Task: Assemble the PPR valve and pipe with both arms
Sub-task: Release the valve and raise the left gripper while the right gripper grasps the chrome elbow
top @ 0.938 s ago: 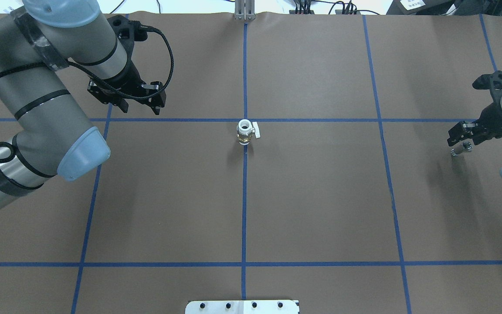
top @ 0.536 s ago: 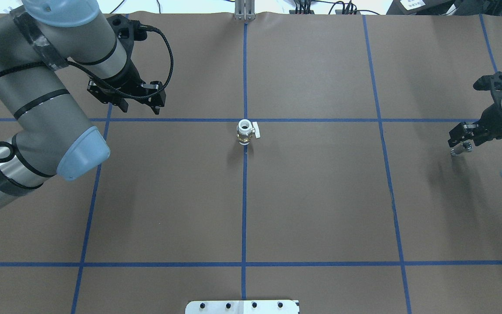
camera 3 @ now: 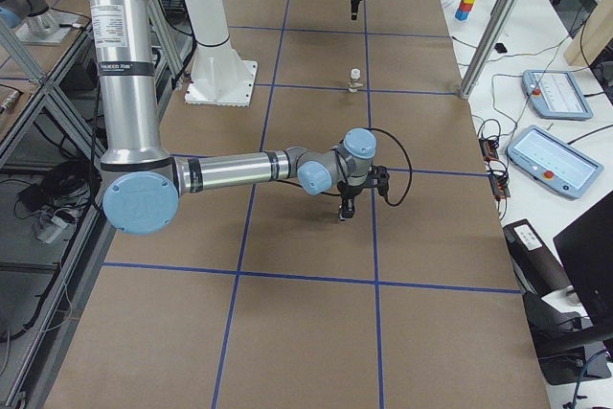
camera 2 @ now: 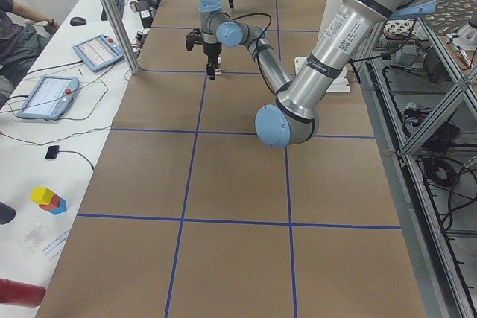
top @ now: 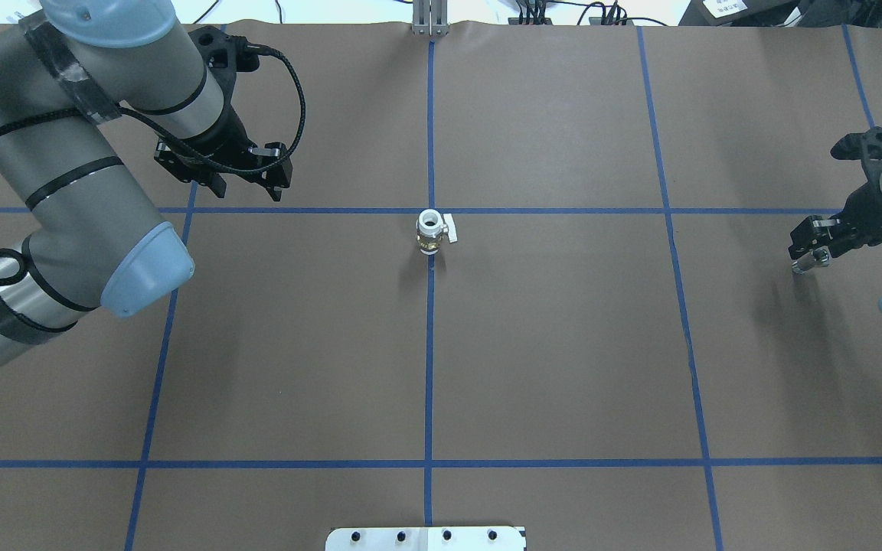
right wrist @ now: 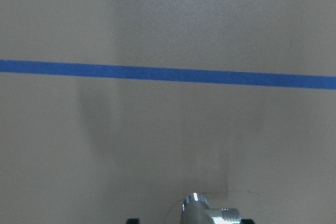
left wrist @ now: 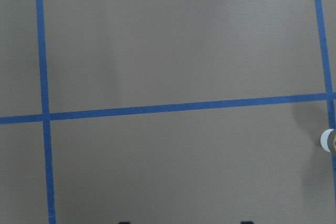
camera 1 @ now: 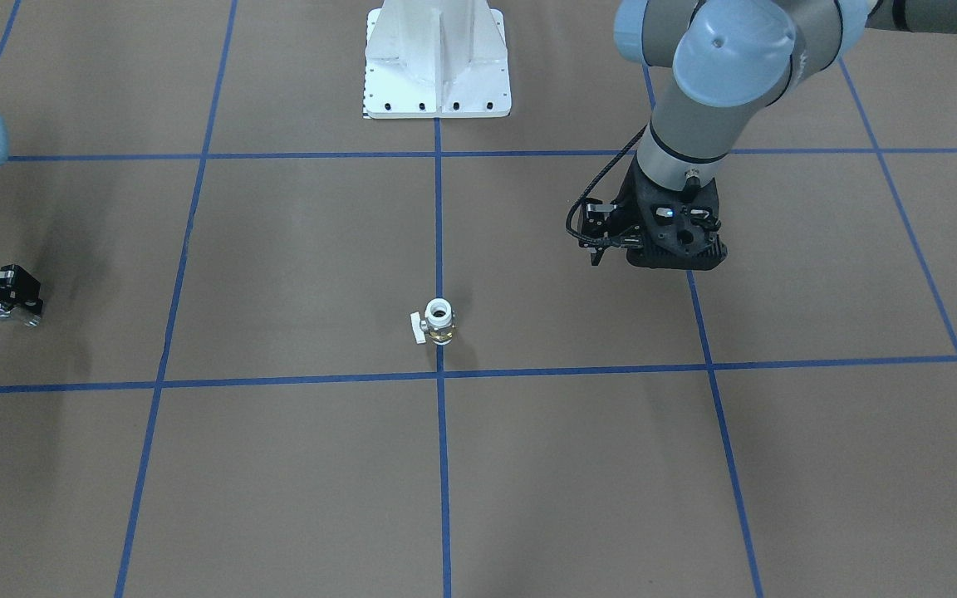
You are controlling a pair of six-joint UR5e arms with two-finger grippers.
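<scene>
The PPR valve (top: 431,232) stands upright on the brown table at the middle tape crossing, white open end up, brass body below, small white handle to one side; it also shows in the front view (camera 1: 439,321) and at the edge of the left wrist view (left wrist: 328,141). My left gripper (top: 246,185) hangs open and empty above the table, well to the left of the valve (camera 1: 653,249). My right gripper (top: 810,251) is far to the right, closing on the chrome pipe (top: 805,263), just above the table; the pipe shows in the right wrist view (right wrist: 210,213).
The white bolted pedestal (camera 1: 437,66) stands at the robot's side of the table. Blue tape lines (top: 429,344) grid the brown cover. A metal post (camera 3: 498,26) and tablets (camera 3: 551,155) lie beyond the far table edge.
My right gripper has closed slightly around the pipe. My left gripper and the valve have not visibly moved.
</scene>
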